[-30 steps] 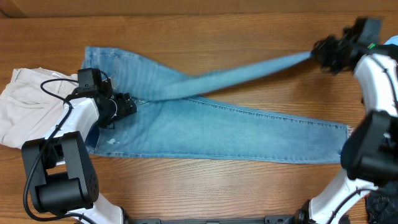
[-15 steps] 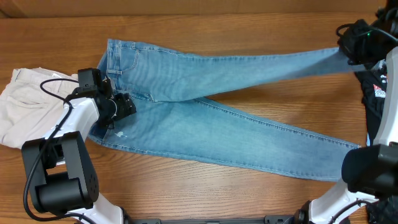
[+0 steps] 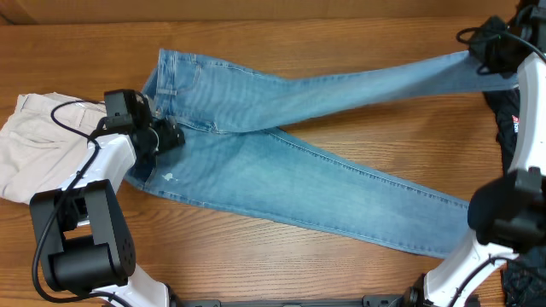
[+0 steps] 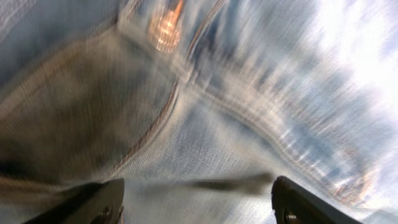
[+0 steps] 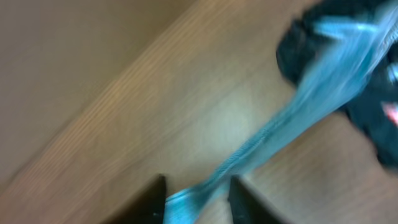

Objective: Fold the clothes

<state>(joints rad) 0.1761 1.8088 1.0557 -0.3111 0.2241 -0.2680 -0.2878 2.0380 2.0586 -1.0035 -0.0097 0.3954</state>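
Observation:
The light-blue jeans (image 3: 281, 170) lie spread on the wooden table, waistband at the left. One leg stretches to the far right corner and the other runs toward the front right. My left gripper (image 3: 171, 135) rests on the hip area below the waistband, jaws wide apart over flat denim (image 4: 249, 93), gripping nothing. My right gripper (image 3: 482, 51) is at the end of the far leg. In the right wrist view its fingers (image 5: 155, 199) stand apart. The thin leg end (image 5: 292, 118) runs between them, against one finger only.
Cream-white trousers (image 3: 34, 145) lie bunched at the table's left edge beside my left arm. A black garment with white printing (image 3: 509, 119) lies at the right edge, under the far leg's end (image 5: 373, 124). Bare wood shows along the front and the back.
My right gripper has pulled the far leg out to the right corner, dragging the whole jeans rightward, and its jaws have parted. The left gripper has stayed put on the hip.

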